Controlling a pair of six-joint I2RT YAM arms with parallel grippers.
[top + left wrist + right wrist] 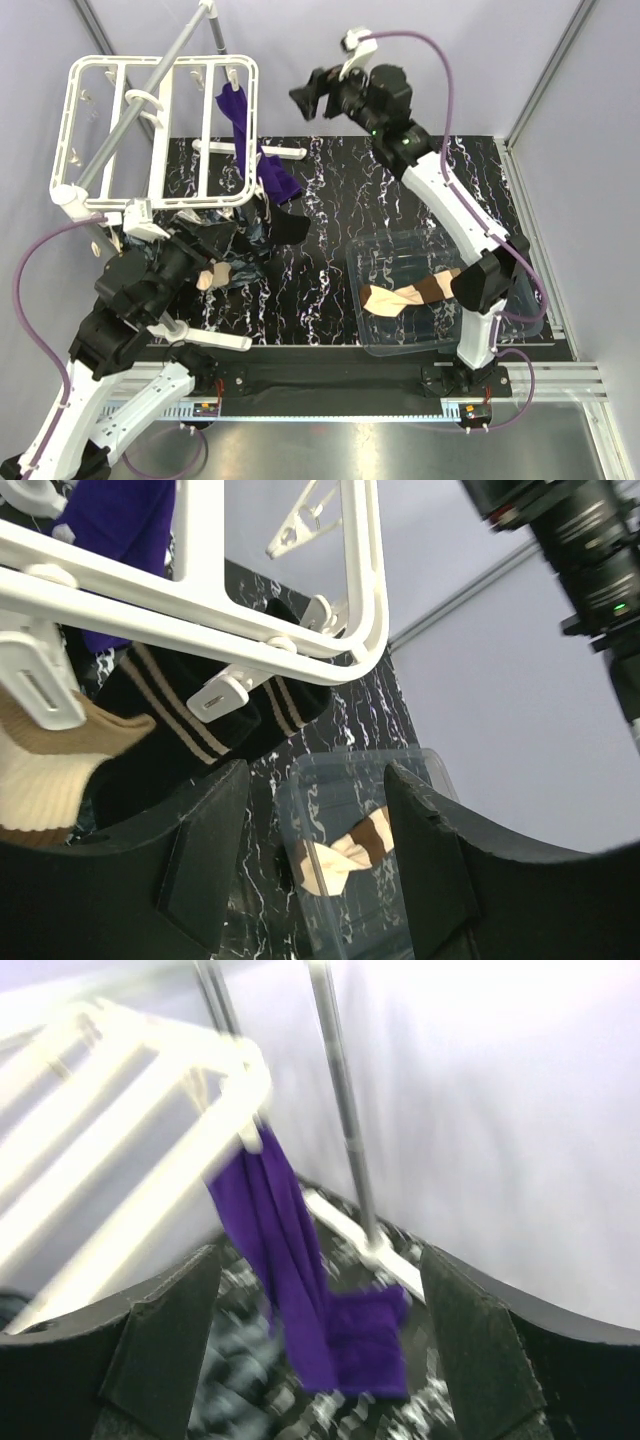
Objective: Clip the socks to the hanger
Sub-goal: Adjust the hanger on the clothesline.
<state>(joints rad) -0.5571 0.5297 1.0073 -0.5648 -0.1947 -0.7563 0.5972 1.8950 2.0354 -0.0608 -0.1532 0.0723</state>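
Observation:
The white hanger (160, 130) hangs at the far left from a grey pole. A purple sock (240, 118) dangles from its right edge. A black sock with beige stripes (190, 730) and a beige sock (40, 770) sit under the frame's near edge, each by a white clip (220, 695). My left gripper (315, 865) is open and empty just below that edge; it also shows in the top view (225, 255). My right gripper (303, 103) is open and empty, held high right of the purple sock (310, 1290). A beige and brown sock (410, 295) lies in the bin.
A clear plastic bin (520, 330) stands at the right on the black marbled table (330, 190). The grey pole (150, 90) slants across the hanger, and its white foot (255, 150) lies on the table behind. The right wrist view is blurred.

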